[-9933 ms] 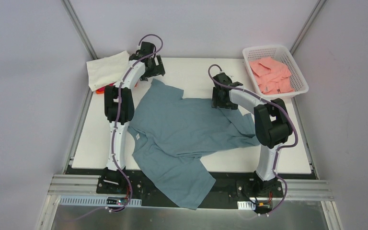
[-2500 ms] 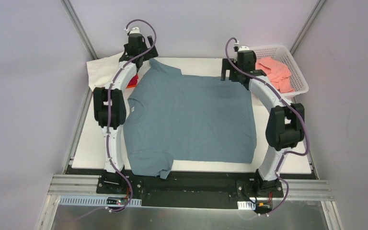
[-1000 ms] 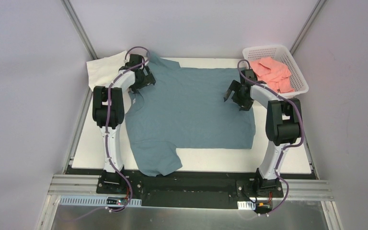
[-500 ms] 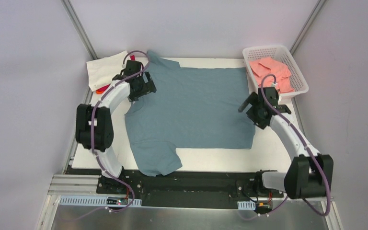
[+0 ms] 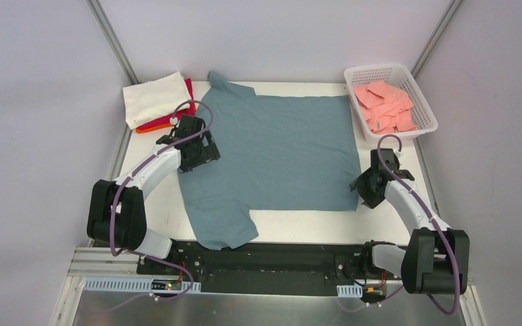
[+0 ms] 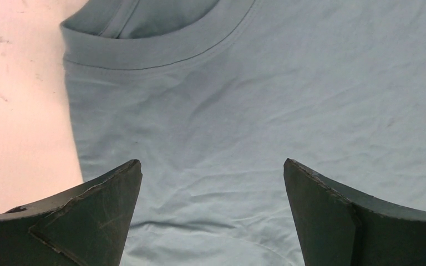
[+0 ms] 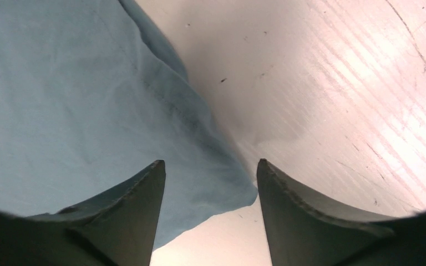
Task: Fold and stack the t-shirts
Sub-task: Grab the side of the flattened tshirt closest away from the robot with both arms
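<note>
Item one, the white table (image 5: 143,204): it carries everything you have listed below. Item two, the slate blue-grey t-shirt (image 5: 279,156): you find it spread flat across the middle of the table, collar (image 6: 161,50) toward the left side and hem toward the right, one sleeve (image 5: 221,83) reaching the far edge and the other sleeve (image 5: 221,227) lying at the near edge. Item three, the white lattice basket (image 5: 420,95) at the far right corner, holding crumpled salmon-pink t-shirts (image 5: 384,107). Item four, the stack at the far left corner: a folded cream-white t-shirt (image 5: 155,98) on top, with red (image 5: 189,87) and orange (image 5: 151,126) edges showing beneath it. Item five, your left gripper (image 6: 212,166): jaws spread wide, holding nothing, poised over the blue-grey cloth just below the collar. Item six, your right gripper (image 7: 209,163): jaws apart, holding nothing, set over the shirt's near hem corner (image 7: 238,194), which lies between the fingers; you cannot tell whether they touch the cloth.
</note>
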